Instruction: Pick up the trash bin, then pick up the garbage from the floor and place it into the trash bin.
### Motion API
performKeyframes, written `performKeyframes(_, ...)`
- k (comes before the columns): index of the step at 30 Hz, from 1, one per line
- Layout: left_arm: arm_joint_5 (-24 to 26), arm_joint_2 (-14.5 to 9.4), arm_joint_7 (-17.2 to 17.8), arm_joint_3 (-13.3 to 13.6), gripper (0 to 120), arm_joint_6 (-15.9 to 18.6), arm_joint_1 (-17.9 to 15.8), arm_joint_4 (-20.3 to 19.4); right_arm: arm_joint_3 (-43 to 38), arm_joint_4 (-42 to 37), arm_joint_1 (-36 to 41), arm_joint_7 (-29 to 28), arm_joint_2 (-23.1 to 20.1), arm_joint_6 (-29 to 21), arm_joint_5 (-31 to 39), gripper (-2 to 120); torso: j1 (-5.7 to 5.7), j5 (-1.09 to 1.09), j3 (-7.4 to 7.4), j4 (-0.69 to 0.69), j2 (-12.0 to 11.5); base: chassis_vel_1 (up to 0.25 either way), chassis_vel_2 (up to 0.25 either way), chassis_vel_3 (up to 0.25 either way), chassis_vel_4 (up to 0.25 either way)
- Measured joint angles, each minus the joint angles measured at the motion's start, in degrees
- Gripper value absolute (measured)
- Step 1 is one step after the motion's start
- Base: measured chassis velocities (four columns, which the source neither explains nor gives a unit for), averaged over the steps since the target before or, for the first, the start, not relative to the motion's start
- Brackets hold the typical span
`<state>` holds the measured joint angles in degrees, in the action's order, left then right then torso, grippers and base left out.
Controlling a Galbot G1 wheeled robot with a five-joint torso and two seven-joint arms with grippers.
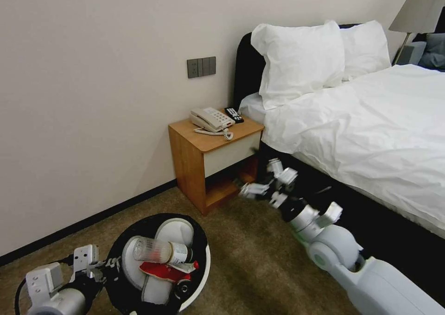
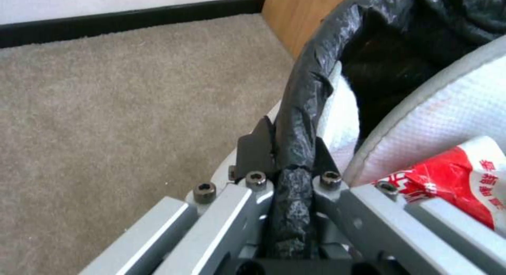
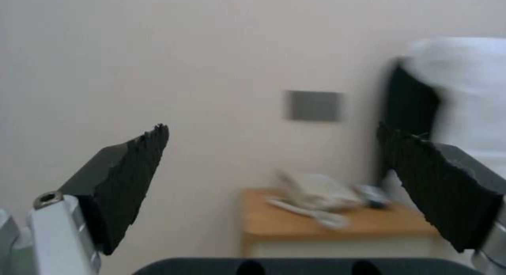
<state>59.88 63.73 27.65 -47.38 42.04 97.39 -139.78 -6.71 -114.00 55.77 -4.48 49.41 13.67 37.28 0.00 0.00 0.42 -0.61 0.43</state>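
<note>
Now left gripper (image 2: 292, 164) is clamping the trash bin (image 1: 202, 271) rim; right gripper (image 1: 271, 180) is hovering wide open, empty, beside the nightstand (image 1: 211, 160).

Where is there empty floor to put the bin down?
Bare carpet lies between the nightstand, the bin and the right tool; more runs along the wall. The nightstand top is crowded by a phone and remote.
</note>
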Motion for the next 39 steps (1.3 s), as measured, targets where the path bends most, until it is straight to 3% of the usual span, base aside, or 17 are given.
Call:
performKeyframes(2, 0.07, -0.12, -0.29, -0.25, 2, -0.03, -0.14, 0.31, -5.60, -1.90, 6.09, -4.64, -0.12, -1.55, -3.89, 100, 0.00, 0.01, 0.00, -0.01, 0.00, 0.000, 0.000, 0.000, 0.000)
performKeyframes(12, -1.51, 0.52, -1.00, -0.12, 2, -0.35, -1.20, 1.14, -22.59, -7.72, 26.94, -4.53, 1.14, -0.82, -10.47, 100, 0.00, 0.00, 0.00, -0.01, 0.00, 0.000, 0.000, 0.000, 0.000)
performKeyframes(17, -2.93, 1.02, -1.48, -0.11, 2, -0.61, -1.36, 1.22, -28.12, -11.14, 34.53, -5.70, 3.27, -2.11, -17.47, 100, 0.00, -0.01, -0.01, -0.01, 0.00, 0.000, 0.000, 0.000, 0.000)
performKeyframes(20, -4.99, 1.46, -2.28, -0.04, 2, -1.03, -1.15, 1.21, -31.37, -12.83, 39.30, -5.85, 7.42, -2.87, -23.69, 100, 0.00, -0.01, -0.01, -0.01, 0.00, 0.000, 0.000, 0.000, 0.000)
performKeyframes(23, -5.43, 1.60, -2.43, 0.05, 2, -1.14, -1.05, 1.21, -32.31, -12.89, 40.66, -5.04, 10.78, -2.38, -25.71, 100, 0.00, -0.02, -0.01, -0.01, 0.00, 0.000, 0.000, 0.000, 0.000)
performKeyframes(24, -6.09, 1.94, -2.70, 0.17, 2, -1.22, -0.83, 1.07, -32.83, -12.60, 41.30, -4.42, 15.85, -1.43, -27.94, 100, 0.00, -0.01, -0.01, -0.01, 0.00, 0.000, 0.000, 0.000, 0.000)
performKeyframes(25, -6.09, 1.94, -2.70, 0.17, 2, -1.22, -0.83, 1.07, -32.83, -12.60, 41.30, -4.42, 15.85, -1.43, -27.94, 100, 0.00, -0.01, -0.01, -0.01, 0.00, 0.000, 0.000, 0.000, 0.000)
performKeyframes(27, -7.12, 2.29, -3.11, 0.16, 2, -1.41, -0.48, 0.93, -32.89, -12.29, 42.04, -4.13, 20.81, -0.67, -30.39, 100, 0.00, -0.01, 0.00, -0.01, 0.00, 0.000, 0.000, 0.000, 0.000)
performKeyframes(30, -8.12, 2.64, -3.59, 0.01, 2, -1.68, -0.25, 0.90, -32.87, -11.90, 42.44, -3.88, 24.36, 0.73, -33.28, 100, 0.00, -0.01, 0.00, -0.01, 0.00, 0.000, 0.000, 0.000, 0.000)
performKeyframes(39, -8.53, 2.58, -3.90, -0.55, 2, -1.88, 0.14, 0.51, -33.39, -12.87, 42.98, -1.65, 28.63, 2.15, -35.35, 100, 0.00, -0.02, 0.00, -0.01, 0.00, 0.000, 0.000, 0.000, 0.000)
